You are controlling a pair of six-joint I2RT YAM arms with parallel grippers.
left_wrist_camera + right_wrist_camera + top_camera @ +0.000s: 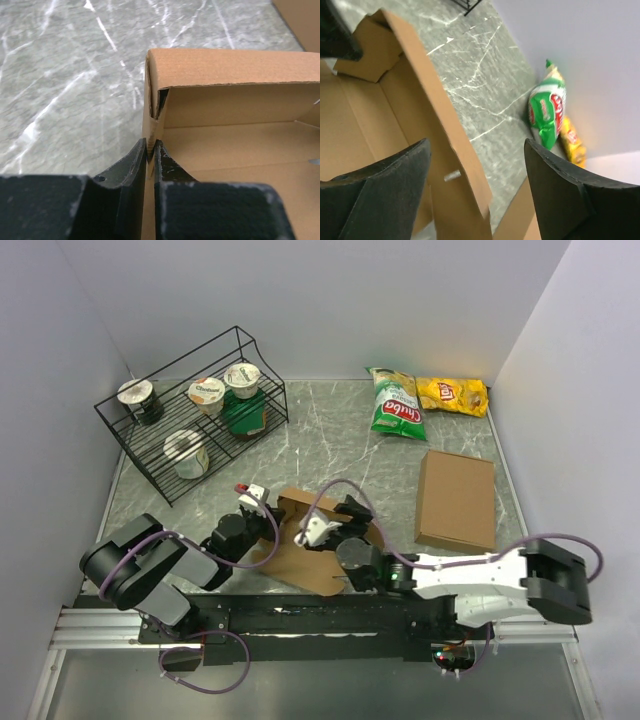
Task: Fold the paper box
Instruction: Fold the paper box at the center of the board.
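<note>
Nearest in the overhead view, both arms reached from the near edge toward the middle of the table (330,430). Between them sat the paper box (298,562), half folded and open upward. Its long axis ran roughly left to right, with one flat flap spread toward the near side. The left gripper (266,506) met the box's left end, its arm low and bent. The right gripper (348,512) hung over the right end, its arm stretched leftward along the near edge. A plain cardboard slab (456,500) lay well apart on the right.

From the left wrist, the left gripper (151,150) had its dark fingers (130,165) pressed together on the box's (235,65) upright left wall, just near of the folded corner. The box floor ran off to the right.

From the right wrist, the right gripper (476,145) stood spread wide, held above a raised wall of the box (420,75) without clamping it. One finger (395,175) was above the box; whether it touched the wall could not be told. A green chip bag (547,112) and a yellow one (572,142) lay far off by the wall.
</note>
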